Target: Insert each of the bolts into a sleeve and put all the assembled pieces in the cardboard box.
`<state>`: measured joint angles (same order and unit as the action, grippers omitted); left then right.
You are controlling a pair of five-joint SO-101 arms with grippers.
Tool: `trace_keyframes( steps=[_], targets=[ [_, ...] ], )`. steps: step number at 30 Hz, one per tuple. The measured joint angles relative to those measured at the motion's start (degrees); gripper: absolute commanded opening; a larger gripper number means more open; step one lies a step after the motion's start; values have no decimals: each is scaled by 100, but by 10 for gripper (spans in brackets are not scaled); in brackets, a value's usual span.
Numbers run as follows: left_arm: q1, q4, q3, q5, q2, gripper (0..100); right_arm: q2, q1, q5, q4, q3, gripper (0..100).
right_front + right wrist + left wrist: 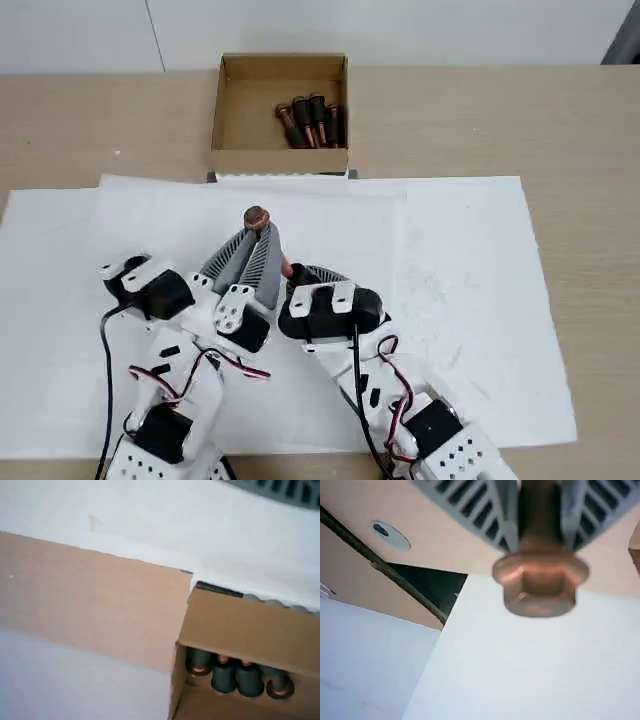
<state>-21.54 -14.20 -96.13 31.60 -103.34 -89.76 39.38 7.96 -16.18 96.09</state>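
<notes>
Gripping one bolt (256, 215), left gripper (258, 229); four assembled pieces (310, 122), one cardboard box (234, 112)

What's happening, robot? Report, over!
Left gripper shut on bolt. Assembled pieces lie in cardboard box. Flat white paper between them.
</notes>
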Motion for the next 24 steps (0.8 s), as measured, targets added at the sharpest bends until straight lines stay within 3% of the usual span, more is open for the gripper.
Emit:
trace_keyframes(
  steps=[12, 24],
  targets=[
    [-273, 26, -26, 114, -9, 6, 0, 26, 9, 0, 0, 3],
    [53, 26, -44, 176, -9, 6, 0, 97, 18, 0, 0, 3]
  ],
)
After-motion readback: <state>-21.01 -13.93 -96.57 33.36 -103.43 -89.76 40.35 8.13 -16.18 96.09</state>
